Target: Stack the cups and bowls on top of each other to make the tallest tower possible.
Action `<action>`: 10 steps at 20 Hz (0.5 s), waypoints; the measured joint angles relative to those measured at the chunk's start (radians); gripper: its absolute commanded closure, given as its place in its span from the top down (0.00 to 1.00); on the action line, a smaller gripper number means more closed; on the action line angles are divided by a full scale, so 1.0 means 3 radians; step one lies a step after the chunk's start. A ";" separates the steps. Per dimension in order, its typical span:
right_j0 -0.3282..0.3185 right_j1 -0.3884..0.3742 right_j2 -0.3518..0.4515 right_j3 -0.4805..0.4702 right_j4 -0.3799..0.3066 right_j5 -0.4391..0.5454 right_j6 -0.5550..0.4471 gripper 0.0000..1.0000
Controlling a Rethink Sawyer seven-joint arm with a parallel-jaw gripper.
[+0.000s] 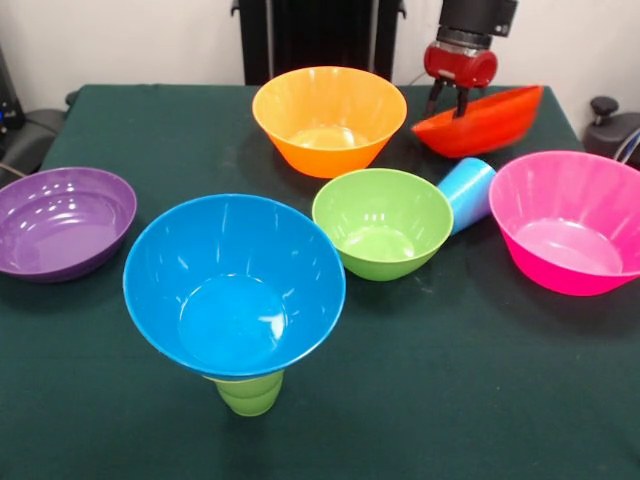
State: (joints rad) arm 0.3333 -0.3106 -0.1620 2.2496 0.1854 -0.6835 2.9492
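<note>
Biggest thing here is the dark green tabletop (480,400), with everything spread across it. The blue bowl (234,285) looks largest from this camera, sitting closest and perched upright on top of the lime green cup (249,393), which only peeks out underneath its base. The pink bowl (570,220) is over at the right edge, upright and partly cut off by the frame. The orange bowl (329,118) sits upright toward the far side, about centre. The purple bowl (62,220) is at the left edge, shallow and upright, well apart from the others. The green bowl (383,222) is in the middle, just beside the blue bowl's rim and right up against the light blue cup (468,192), which is lying on its side between the green bowl and the pink one, open end hidden behind the green bowl. At the far right there's a red-orange bowl (480,122) tipped up steeply on its side, and the gripper (448,101) comes down from the top with its two dark fingers (461,102) straddling that bowl's rim, so it looks clamped on the edge, the bowl hanging tilted with its low end near the tabletop.
</note>
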 measured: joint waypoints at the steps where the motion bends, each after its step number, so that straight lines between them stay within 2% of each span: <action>1: -0.0003 0.0002 0.0000 0.0000 -0.0010 -0.0013 0.0000 1.00; 10: -0.0037 0.0000 0.0016 0.0002 -0.0029 -0.0013 0.0000 1.00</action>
State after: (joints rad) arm 0.3221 -0.3106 -0.1573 2.2502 0.1767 -0.6874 2.9492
